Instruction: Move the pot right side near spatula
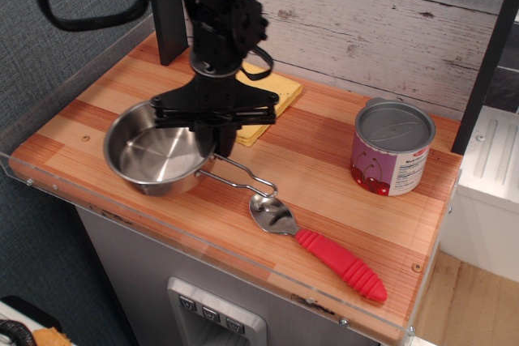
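On the left half of a wooden counter, a shiny steel pot is held by a black claw that is lowered from above onto its right rim. The claw's fingers appear pressed together on the rim where the thin wire handle begins, though the exact contact is hidden by the claw body. The handle is pointed right and toward the front edge, and its looped tip is seen almost touching the metal head of the spatula. The spatula is laid to the right of the pot, its ribbed red grip angled away toward the front right corner. A yellow cloth is partly covered behind the claw, and a purple can is set well apart at the right. Any further shift would be judged short and rightward.
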{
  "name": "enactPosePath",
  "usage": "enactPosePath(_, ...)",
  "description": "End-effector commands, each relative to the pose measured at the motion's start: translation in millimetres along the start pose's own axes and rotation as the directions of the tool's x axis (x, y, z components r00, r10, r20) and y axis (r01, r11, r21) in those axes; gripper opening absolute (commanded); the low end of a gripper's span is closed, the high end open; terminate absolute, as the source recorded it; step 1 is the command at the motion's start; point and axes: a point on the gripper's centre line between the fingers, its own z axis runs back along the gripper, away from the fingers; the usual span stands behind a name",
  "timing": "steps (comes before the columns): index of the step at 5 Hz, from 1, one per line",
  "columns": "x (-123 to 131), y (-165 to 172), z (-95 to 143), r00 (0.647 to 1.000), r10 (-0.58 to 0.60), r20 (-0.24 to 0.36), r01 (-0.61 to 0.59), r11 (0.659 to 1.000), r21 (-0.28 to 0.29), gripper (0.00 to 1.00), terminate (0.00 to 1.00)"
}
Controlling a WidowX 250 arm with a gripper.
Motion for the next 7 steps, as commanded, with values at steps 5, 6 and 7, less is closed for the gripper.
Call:
enactPosePath(5, -2, -9, -12, 1.000, 0.001, 0.015, -0.002, 1.000, 0.022, 1.00, 0.00)
enactPosePath(6, 0, -7, -7, 1.000, 0.010, 0.018, -0.010, 1.000, 0.021, 1.00, 0.00)
enactPosePath(7, 1, -4, 1, 1.000, 0.025, 0.014, -0.026, 1.000, 0.013, 1.00, 0.00)
